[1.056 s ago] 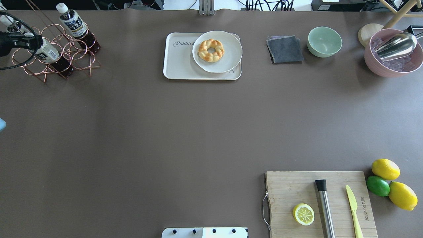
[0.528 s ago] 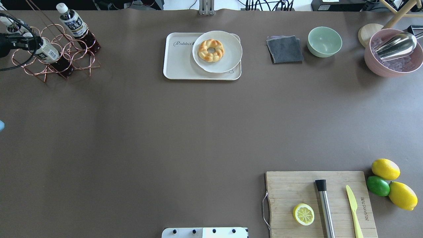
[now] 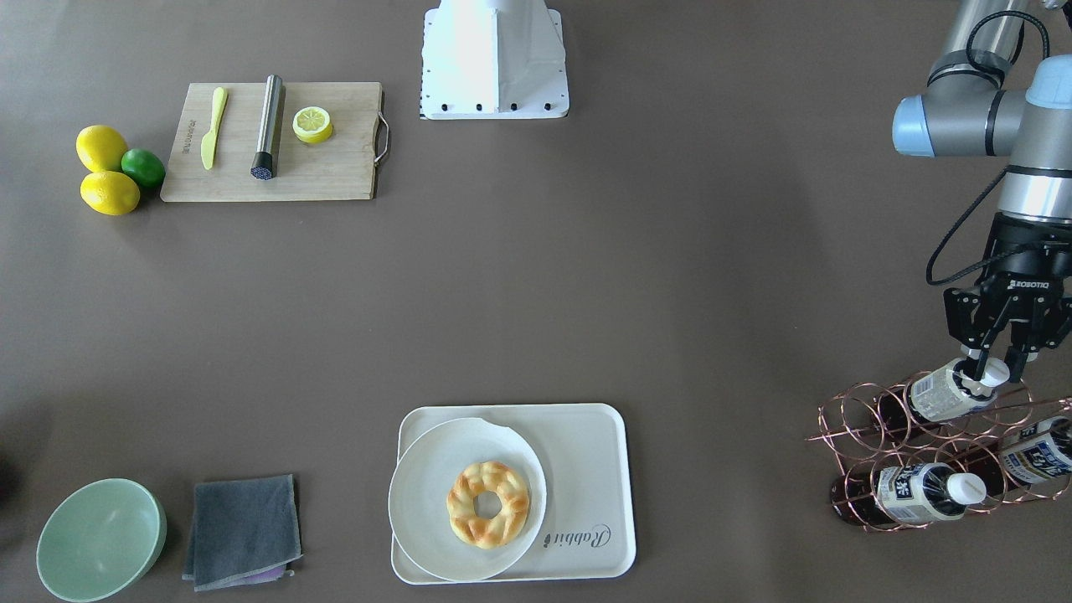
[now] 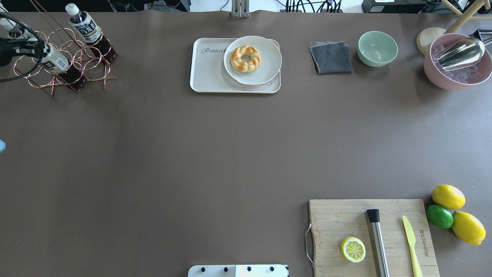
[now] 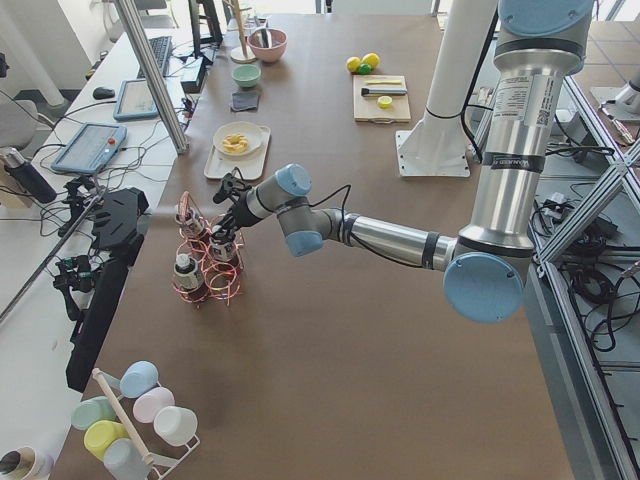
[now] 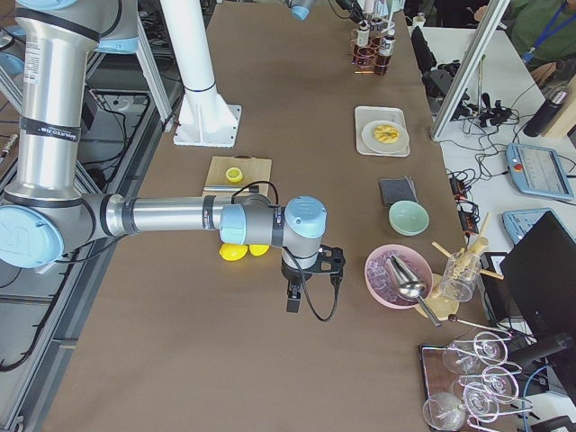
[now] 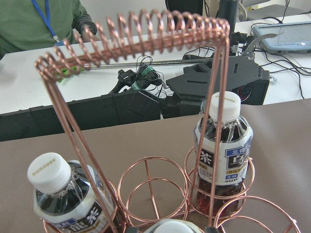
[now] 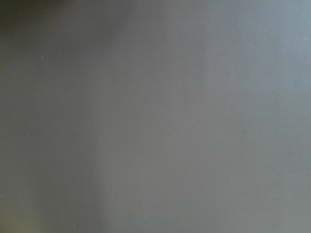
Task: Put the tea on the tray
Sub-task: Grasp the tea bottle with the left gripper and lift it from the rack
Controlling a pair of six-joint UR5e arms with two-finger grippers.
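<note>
Three tea bottles lean in a copper wire rack [image 3: 846,427] [image 4: 90,67] at the table's far left corner. My left gripper [image 3: 993,370] [image 4: 39,48] comes down on the rack's near bottle, the tea [image 3: 938,394] [image 4: 57,62], and is closing on its white cap [image 7: 172,226]. The cream tray [image 3: 586,452] [image 4: 207,75] lettered "Rabbit" lies mid-table at the far side. My right gripper [image 6: 292,301] hangs low over bare table near the pink bowl; it is open. The right wrist view shows only table surface.
A white plate [image 3: 410,477] with a braided pastry [image 3: 488,504] covers much of the tray. Two more bottles [image 3: 909,490] [image 3: 1034,452] stand in the rack. A green bowl [image 3: 100,540], grey cloth [image 3: 243,530], cutting board [image 3: 335,176], lemons and lime [image 3: 141,166] lie elsewhere. A person [image 7: 43,24] sits beyond the table.
My left gripper has closed a little. Nothing else has moved.
</note>
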